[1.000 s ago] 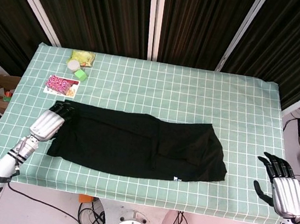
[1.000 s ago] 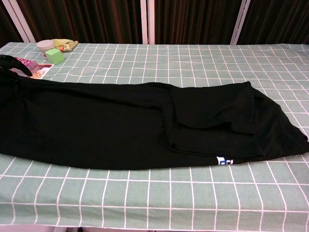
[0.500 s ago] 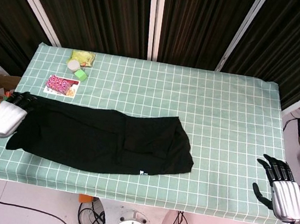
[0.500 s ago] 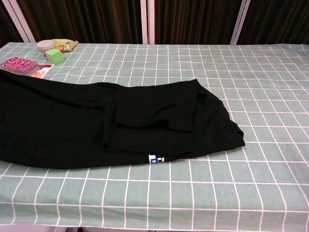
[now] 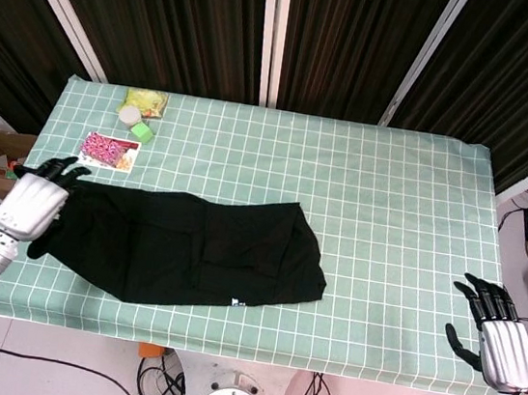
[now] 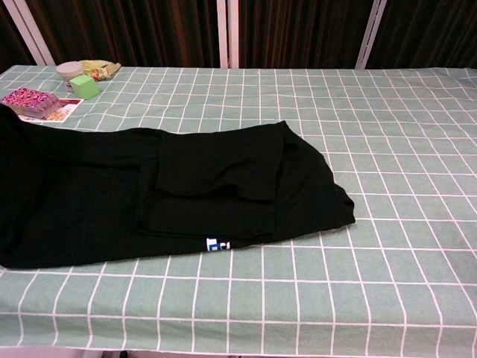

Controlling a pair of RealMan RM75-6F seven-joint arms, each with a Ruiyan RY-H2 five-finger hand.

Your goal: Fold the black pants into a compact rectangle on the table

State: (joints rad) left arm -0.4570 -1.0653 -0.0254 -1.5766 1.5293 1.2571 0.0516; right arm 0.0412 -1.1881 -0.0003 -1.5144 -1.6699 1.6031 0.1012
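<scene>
Folding is partly done: the black fabric pants (image 5: 189, 249) lie long and half-folded on the green checked tabletop (image 5: 391, 195), left robot hand (image 5: 31, 204) gripping their left end, right robot hand (image 5: 497, 333) spread, empty, well right of them.

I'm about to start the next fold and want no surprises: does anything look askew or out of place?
Yes. The black pants lie skewed across the table, bunched toward its left edge, where the left hand holds one end. One patch is doubled over unevenly near the white tag. The right hand hangs open off the table's right edge.
</scene>
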